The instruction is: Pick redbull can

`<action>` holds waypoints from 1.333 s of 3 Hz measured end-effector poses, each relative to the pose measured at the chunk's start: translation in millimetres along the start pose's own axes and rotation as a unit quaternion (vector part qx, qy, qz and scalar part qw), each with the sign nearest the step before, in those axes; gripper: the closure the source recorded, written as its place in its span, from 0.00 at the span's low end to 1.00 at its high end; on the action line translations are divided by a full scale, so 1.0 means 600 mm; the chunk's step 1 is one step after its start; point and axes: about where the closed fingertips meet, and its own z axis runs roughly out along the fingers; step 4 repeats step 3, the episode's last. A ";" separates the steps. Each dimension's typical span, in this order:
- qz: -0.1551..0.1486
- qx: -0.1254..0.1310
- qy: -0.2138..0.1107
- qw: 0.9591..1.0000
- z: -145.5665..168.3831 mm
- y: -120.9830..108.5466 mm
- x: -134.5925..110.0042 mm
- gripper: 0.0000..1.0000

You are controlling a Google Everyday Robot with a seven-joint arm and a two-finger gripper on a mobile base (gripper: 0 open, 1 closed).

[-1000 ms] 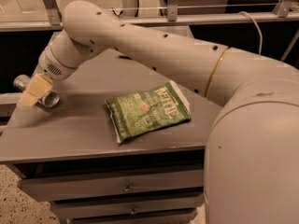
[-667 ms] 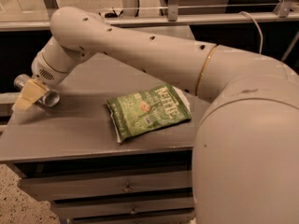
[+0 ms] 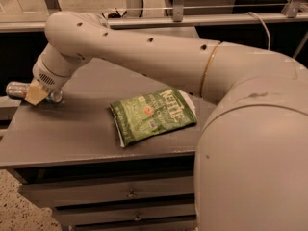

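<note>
The redbull can [image 3: 15, 89] is a small silver can lying on its side at the far left edge of the grey table [image 3: 72, 134]. Its left end sticks out past the gripper, and a bit of its right end [image 3: 57, 96] shows on the other side. My gripper [image 3: 37, 95] is down at the can, and its tan tip covers the can's middle. The arm [image 3: 144, 52] reaches to it from the right across the table's back.
A green chip bag [image 3: 153, 113] lies flat at the table's middle, right of the gripper. The table has drawers [image 3: 130, 194] below its front edge. A rail and dark shelf [image 3: 144, 20] run behind the table. My body [image 3: 255, 167] fills the right foreground.
The arm has swung lower and further left over the table. The gripper has stayed at the can, the can has turned, its left end shifting left, and the chip bag has not visibly moved.
</note>
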 end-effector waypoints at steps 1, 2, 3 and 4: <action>-0.021 0.031 -0.020 0.999 -0.051 -0.034 -0.015 0.87; -0.044 0.047 -0.051 0.997 -0.109 -0.073 -0.024 1.00; -0.055 0.051 -0.056 0.996 -0.120 -0.080 -0.027 1.00; -0.055 0.051 -0.056 0.996 -0.120 -0.080 -0.027 1.00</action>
